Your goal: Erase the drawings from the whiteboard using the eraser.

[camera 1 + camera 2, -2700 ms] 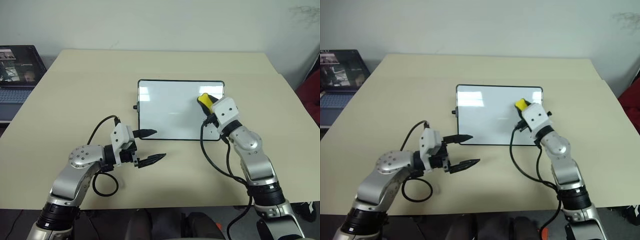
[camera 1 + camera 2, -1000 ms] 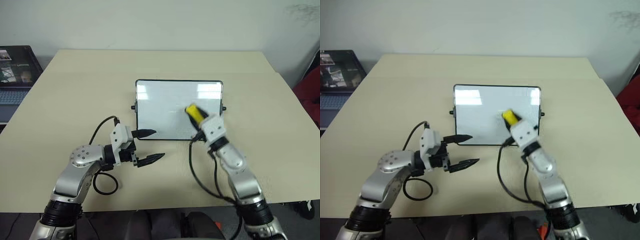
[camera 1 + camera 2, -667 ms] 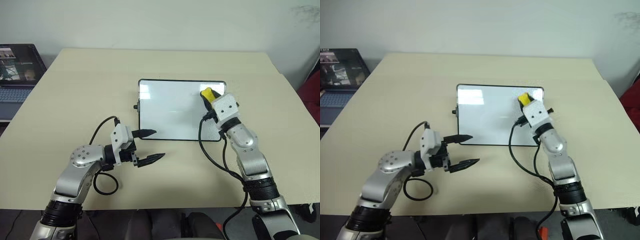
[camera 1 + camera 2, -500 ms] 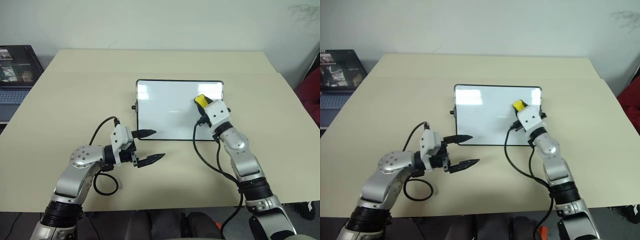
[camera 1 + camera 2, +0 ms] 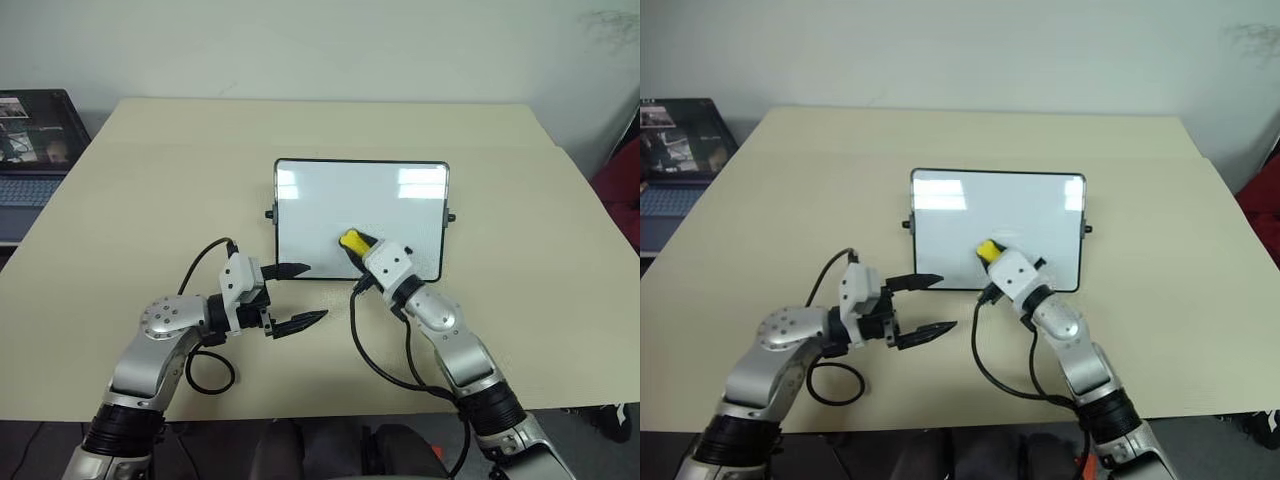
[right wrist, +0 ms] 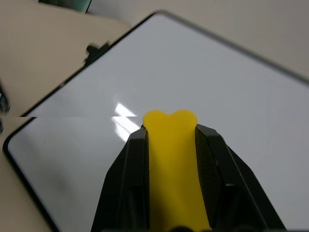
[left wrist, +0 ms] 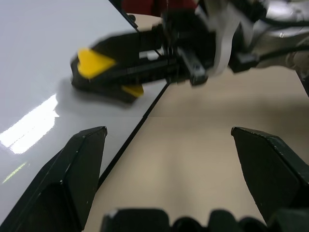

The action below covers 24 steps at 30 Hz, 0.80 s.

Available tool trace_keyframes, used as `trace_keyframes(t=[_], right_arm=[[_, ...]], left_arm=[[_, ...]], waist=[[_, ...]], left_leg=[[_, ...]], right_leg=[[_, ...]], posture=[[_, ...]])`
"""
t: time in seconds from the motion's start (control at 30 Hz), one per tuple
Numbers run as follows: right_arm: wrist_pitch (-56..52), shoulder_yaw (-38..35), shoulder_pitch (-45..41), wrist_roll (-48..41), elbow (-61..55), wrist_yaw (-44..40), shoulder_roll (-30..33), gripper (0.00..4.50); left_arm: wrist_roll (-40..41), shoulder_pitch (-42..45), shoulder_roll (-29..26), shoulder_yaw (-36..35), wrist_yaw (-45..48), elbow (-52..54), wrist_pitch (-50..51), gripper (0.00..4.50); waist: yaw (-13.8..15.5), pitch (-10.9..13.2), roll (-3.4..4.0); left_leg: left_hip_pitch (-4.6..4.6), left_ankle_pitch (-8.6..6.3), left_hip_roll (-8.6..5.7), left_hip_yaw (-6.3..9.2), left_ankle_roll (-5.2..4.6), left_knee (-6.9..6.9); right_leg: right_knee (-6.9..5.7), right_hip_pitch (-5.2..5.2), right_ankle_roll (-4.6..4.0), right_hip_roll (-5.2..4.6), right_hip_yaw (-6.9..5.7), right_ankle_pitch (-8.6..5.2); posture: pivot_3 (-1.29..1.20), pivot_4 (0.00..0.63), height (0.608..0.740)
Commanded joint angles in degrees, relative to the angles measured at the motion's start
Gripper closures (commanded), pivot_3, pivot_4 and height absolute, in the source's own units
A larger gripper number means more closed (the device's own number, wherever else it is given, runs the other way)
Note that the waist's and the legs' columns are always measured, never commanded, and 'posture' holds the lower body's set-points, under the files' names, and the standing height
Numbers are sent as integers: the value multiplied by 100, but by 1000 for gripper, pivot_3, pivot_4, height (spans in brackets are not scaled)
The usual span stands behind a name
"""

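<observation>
Left eye view: the eraser (image 5: 353, 241), clenched in the right claw (image 5: 360, 246), has swept from the whiteboard's (image 5: 320, 200) right side to its near edge, toward the middle. No drawings show on the white surface, so the wiping looks nearly finished. The left claw (image 5: 300, 296) hangs released over the bench (image 5: 150, 180) at the board's near-left corner, unmoved.

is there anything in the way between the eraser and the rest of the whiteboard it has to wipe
Nothing visible. The right gripper is shut on the eraser over the whiteboard's near edge, and the white surface beyond it lies bare. The left gripper hangs open off the board's near left corner, clear of the wiping path.
</observation>
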<state>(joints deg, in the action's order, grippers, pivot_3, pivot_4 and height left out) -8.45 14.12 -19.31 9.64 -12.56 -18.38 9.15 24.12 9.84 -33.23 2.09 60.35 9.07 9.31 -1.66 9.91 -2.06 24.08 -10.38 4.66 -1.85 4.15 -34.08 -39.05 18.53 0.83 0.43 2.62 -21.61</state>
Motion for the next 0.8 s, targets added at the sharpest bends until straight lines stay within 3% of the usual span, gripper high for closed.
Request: trace_keyframes(t=[0.03,0.2,0.37,0.8], right_arm=[[-766,-663,97,-293,-1081,-19,164,3516],[-1887,-1779,434,-562,-1795,38,587,3516],[-2591,-2365,728,-568,-1886,138,949,3516],[-3610,-2683,588,-856,-351,279,1236,3516]], left_arm=[[31,76,70,-43,-32,69,-127,0],[-79,76,156,47,22,-64,-251,0],[-123,143,212,112,77,-154,-316,0],[-132,207,211,186,44,-109,-277,0]], waist=[[22,-1,-2],[28,-1,-2],[-10,-1,-1],[-18,0,2]], left_leg=[[1,0,-1,0,0,0],[3,0,-3,-4,0,0],[1,0,-3,-7,0,1],[1,0,-7,-12,-1,1]], right_leg=[[2,0,0,0,-3,0],[3,-2,0,-1,-8,0],[2,-1,0,0,-4,0],[2,2,1,12,5,0]], posture=[[0,150,740],[0,150,740],[0,150,740],[0,150,740]])
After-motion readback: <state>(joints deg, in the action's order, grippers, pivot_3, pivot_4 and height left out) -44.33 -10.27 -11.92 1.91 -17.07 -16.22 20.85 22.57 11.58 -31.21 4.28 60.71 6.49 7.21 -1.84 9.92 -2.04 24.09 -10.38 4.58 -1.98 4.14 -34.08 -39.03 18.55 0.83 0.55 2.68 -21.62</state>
